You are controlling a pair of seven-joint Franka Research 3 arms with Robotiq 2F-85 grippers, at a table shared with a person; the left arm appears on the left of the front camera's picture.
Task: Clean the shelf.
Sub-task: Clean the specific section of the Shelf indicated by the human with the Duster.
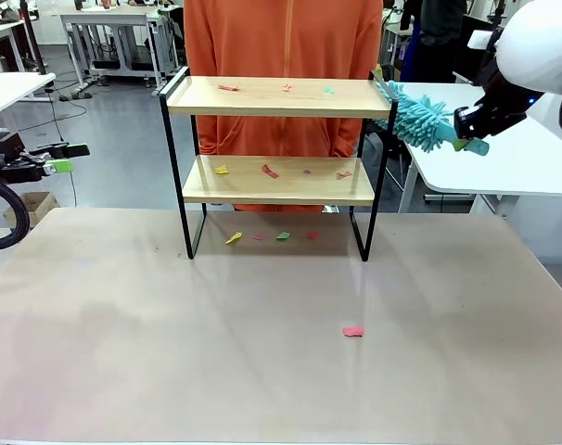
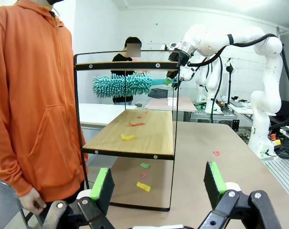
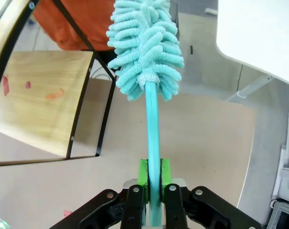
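— Now, shelf (image 1: 272, 97)?
— Standing on the far side of the bench (image 1: 262, 371), scraps (image 1: 270, 171) lying on both boards.
— Holding what?
— Right fingers (image 3: 143, 172) pinching the handle of the teal duster (image 3: 147, 43), its tip running off-frame; left fingers (image 2: 100, 183) spreading wide.

**Robotics lab, open hall**

You're in a lab: rows of white workbenches (image 1: 123, 17) on metal legs, grey floor (image 1: 114, 158) with loose cables (image 1: 63, 111) trailing, plain white walls (image 2: 97, 28), a cluttered bench (image 2: 204, 112) behind your white robot arm (image 2: 266, 62).

White right arm (image 2: 213, 42), black left end effector (image 2: 158, 179), green pads (image 2: 100, 183)
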